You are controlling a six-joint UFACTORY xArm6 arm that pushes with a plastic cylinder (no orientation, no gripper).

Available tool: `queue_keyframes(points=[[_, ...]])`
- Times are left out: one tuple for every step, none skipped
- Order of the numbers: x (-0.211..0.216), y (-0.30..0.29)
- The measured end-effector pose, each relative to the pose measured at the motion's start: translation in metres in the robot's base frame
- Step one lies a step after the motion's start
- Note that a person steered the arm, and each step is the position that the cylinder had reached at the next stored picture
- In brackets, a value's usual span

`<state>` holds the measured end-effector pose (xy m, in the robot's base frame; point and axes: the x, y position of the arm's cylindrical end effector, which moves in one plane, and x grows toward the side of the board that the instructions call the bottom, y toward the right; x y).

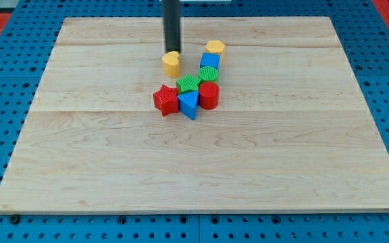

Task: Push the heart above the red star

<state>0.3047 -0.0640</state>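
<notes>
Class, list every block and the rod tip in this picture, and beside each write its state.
my tip: touching yellow heart's top edge
yellow heart: above red star
red star: touching blue triangle
blue triangle: in cluster
green blocks: mid-cluster
red cylinder: upright
blue cube: below yellow hexagon
yellow hexagon: topmost

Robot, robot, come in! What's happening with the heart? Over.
My tip touching yellow heart, top side. Heart sits above red star, slightly right. Nothing between them.
</notes>
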Motion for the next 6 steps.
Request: queue_keyframes(points=[[0.01, -0.024], [0.0, -0.013], [-0.001, 0.015], [0.029, -0.004], [0.053, -0.004], [0.017, -0.004]])
